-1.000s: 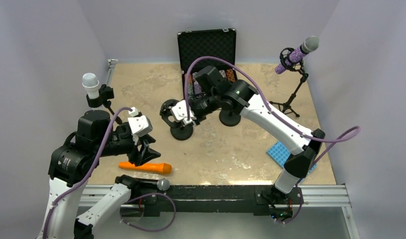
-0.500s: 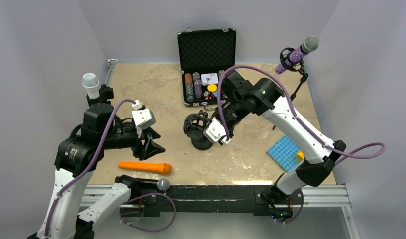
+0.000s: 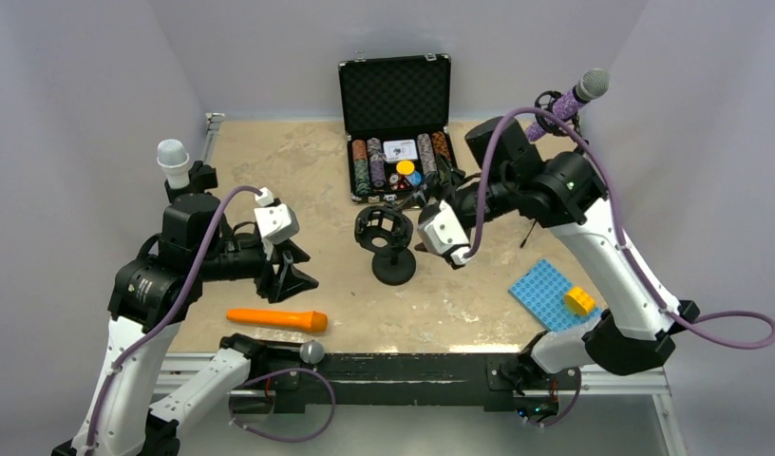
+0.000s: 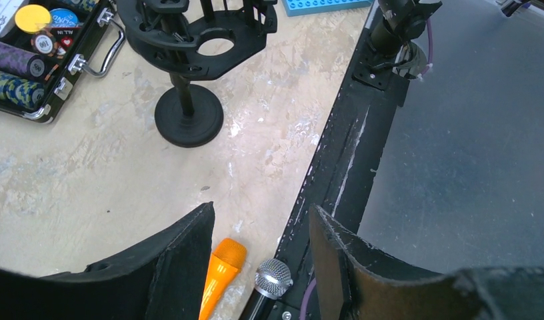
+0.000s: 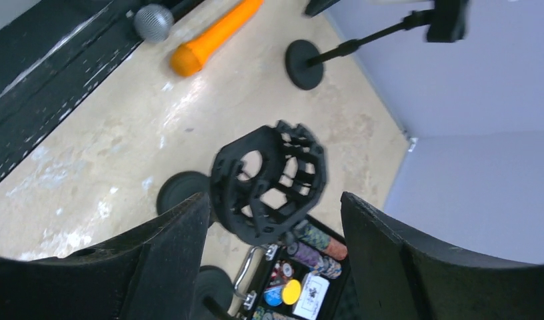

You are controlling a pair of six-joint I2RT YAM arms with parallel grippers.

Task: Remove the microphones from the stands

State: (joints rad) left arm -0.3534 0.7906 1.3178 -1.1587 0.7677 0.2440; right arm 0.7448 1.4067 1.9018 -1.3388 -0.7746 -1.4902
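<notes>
1. Near the near edge of the tabletop (image 3: 460, 285), toward its left corner, an orange microphone (image 3: 274, 318) is seen lying flat on its side.
2. A black stand (image 3: 391, 249) is seen standing up in the middle of the tabletop. The round holder on top of it is empty.
3. It is judged that the orange microphone came from this stand. If so, the main part of the job looks done.
4. The right hand (image 5: 273, 199) is held wide. It is placed close beside the empty holder, on the side toward the right edge. Nothing is gripped by it.
5. The left hand (image 4: 261, 215) is held about half wide, and nothing is gripped by it either. It is placed a little farther from the near edge than the orange microphone, toward the left edge.
6. A white microphone (image 3: 172, 160) is seen by the left edge, kept in a short stand (image 3: 203, 179). A purple microphone (image 3: 562, 106) is seen at the far right corner, kept in a tall stand (image 3: 549, 99).
7. These two have not been taken out. Whether they are meant by the job cannot be told.
8. If only the middle stand is meant, little seems to be left but for the hands to be pulled away. If the others are meant too, two microphones are left to be lifted out.
</notes>
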